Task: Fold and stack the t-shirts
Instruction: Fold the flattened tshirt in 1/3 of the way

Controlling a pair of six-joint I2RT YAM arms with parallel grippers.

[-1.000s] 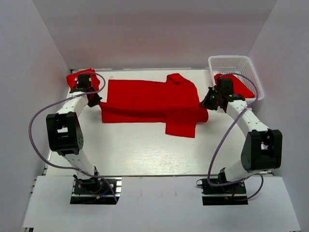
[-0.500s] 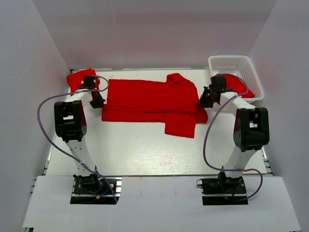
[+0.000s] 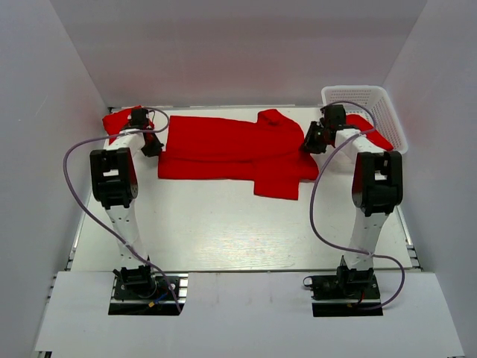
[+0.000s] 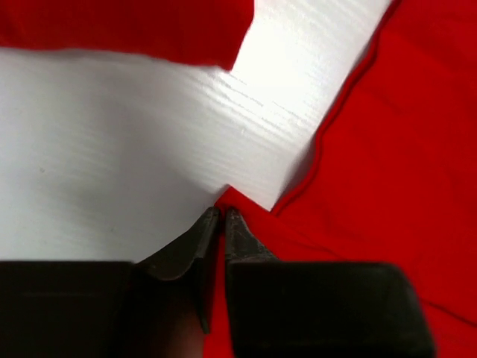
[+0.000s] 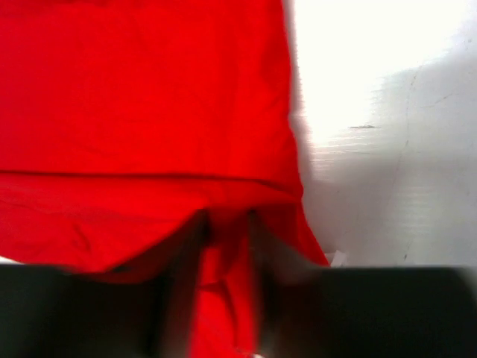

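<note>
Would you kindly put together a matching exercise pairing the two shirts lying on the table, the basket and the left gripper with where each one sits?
Things:
1. spread t-shirt
2. bunched t-shirt
3. basket
4. left gripper

Places:
A. far right corner of the table
B. at the spread t-shirt's left edge
C. far left corner of the table
D. laid flat across the table's far half

Pairs: 1-D; 2-C; 3-A; 4-B
</note>
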